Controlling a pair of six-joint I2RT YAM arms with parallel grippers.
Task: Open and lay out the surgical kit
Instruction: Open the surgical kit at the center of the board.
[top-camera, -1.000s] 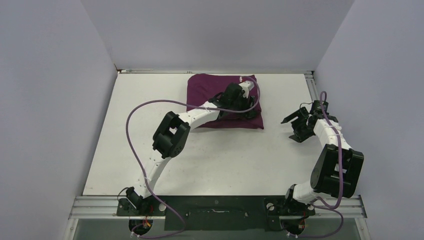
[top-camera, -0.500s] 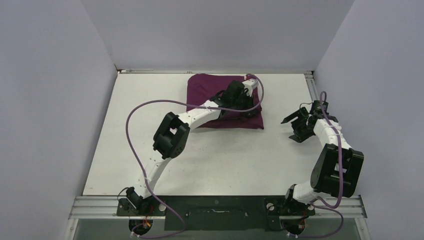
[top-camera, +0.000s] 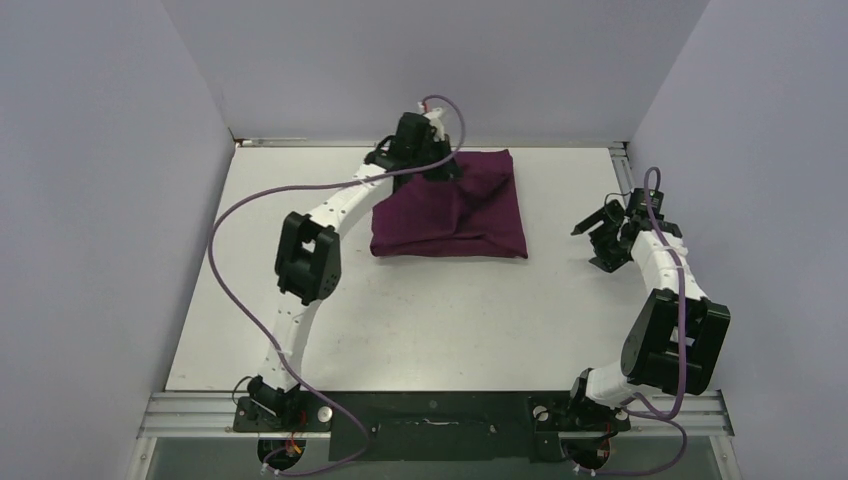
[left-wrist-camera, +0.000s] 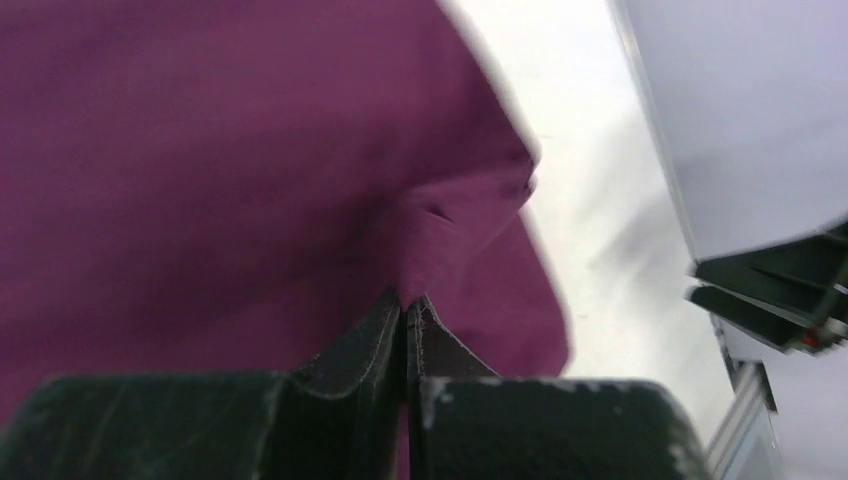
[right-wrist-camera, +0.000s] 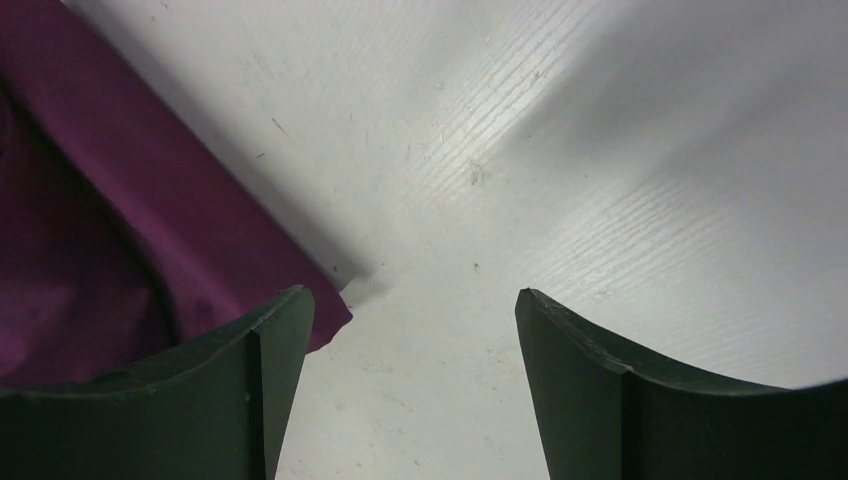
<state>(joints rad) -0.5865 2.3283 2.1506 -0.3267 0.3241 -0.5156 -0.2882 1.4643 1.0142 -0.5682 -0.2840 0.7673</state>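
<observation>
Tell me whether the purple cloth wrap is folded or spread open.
Folded: the purple cloth wrap lies as a closed bundle, contents hidden; the left end effector pinches one flap.

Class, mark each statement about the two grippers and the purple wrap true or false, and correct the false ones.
1. The left gripper is shut on a fold of the purple cloth wrap. True.
2. The right gripper is clamped on a corner of the wrap. False: its jaws stand open and hold nothing, over the table beside the wrap.
3. The wrap is spread out flat and fully open. False: it lies as a folded bundle, with only one fold pinched up.
4. The wrap lies nearer the table's far edge than the arms' bases. True.
</observation>
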